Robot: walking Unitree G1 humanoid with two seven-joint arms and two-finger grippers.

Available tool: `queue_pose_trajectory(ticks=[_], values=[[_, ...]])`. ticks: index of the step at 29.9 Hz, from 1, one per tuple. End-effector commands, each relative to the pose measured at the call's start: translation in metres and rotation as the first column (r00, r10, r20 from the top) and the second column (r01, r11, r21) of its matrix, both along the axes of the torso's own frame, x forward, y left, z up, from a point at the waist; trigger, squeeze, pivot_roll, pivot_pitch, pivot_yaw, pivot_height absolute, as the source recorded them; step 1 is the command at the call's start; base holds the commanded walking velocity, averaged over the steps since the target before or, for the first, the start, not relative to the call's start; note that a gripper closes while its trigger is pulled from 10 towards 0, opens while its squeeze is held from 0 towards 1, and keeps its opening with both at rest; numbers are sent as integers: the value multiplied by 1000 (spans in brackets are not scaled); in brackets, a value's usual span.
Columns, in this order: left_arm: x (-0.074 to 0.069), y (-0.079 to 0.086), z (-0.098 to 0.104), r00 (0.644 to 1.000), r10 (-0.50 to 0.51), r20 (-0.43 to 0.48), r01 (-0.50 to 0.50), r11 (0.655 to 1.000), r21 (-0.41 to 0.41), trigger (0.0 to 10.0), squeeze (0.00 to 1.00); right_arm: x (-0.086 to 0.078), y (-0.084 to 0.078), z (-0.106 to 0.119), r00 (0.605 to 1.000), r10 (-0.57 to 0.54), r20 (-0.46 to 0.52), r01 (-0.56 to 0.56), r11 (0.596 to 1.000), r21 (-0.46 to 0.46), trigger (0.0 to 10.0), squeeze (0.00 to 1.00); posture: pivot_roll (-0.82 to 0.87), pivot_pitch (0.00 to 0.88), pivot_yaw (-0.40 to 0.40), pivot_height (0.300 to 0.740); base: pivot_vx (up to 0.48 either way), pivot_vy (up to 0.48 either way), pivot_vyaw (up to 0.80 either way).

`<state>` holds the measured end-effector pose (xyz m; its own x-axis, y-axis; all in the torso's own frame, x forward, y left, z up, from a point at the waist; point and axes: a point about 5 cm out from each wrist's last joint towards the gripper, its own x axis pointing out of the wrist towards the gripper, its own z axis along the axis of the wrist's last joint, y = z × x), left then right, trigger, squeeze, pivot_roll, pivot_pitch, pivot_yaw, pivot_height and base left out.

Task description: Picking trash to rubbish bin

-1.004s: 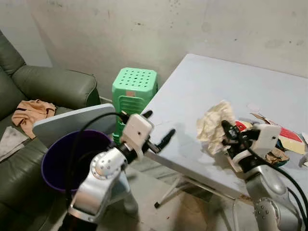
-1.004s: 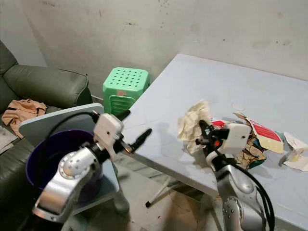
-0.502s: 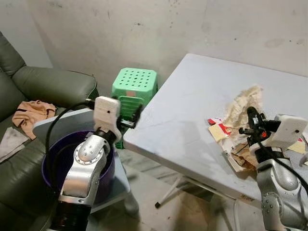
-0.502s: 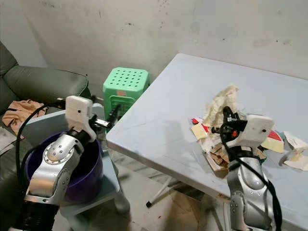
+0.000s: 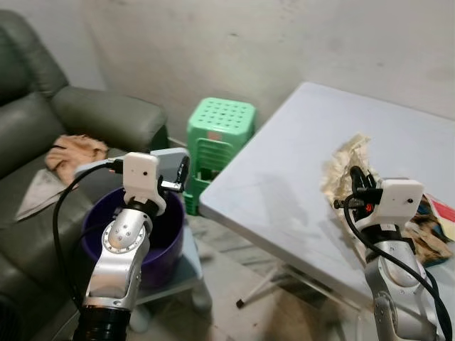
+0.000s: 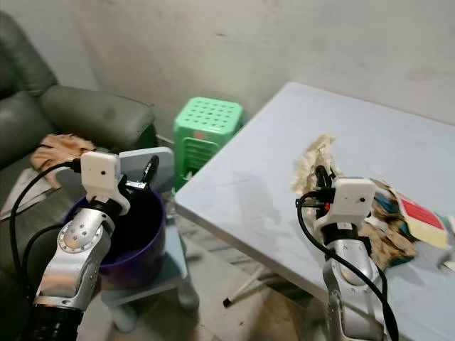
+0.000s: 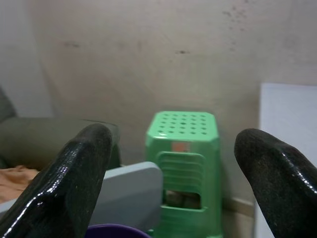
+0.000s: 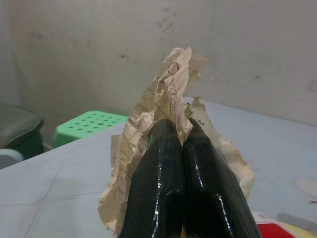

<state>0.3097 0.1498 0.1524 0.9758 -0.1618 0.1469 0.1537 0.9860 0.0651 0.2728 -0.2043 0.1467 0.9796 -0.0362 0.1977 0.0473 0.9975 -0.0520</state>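
Now, status:
right gripper [image 8: 183, 144]: fingers pinched tight on the crumpled paper [image 8: 163, 106]; the sheet sticks up past the tips and hangs down both sides.
paper position: off the table [image 5: 284, 170], held above its near edge, towards the right corner where the other trash [image 6: 387, 234] lies.
change, right: a second ago the paper sat lower, against the pile; it has come up and clear, so the pick looks done.
left gripper [image 5: 181, 174]: fingers spread wide, nothing between them; it hangs above the far rim of the purple bin [image 5: 96, 224].
change, left: a second ago this arm reached towards the table's near edge; it has pulled back to the bin side.
camera: whole view has swung, more sofa [image 5: 43, 121] in frame now, so I discount scene shift.
bin location: on the grey stand [image 6: 167, 266] left of the table, green stool [image 5: 220, 131] behind it, well apart from the paper.
meaning: grasp phase finished by my read; carry to bin is next.
risk: loose sheet, held only at its middle; a fast swing could tear or slip it.
left to clear: red card and brown scraps at the table's near right corner.
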Motion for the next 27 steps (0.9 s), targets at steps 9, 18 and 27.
queue_pose_trajectory(ticks=[9,18,27], values=[[5,2,-3,1000,17,-21,-18,999,-34,10000,0,2,-5,0,1000,-8,1,8,1000,-18,10000,0,5,0,-3,740,0,0,800],[8,8,-8,997,37,-67,-37,999,-2,10000,0,7,-8,-1,1000,16,-21,-16,999,-40,10000,0,13,4,-13,740,0,0,800],[9,10,-5,998,38,-56,-38,999,10,10000,0,9,-10,-3,999,27,-30,-28,998,-52,10000,0,22,5,-20,740,0,0,800]])
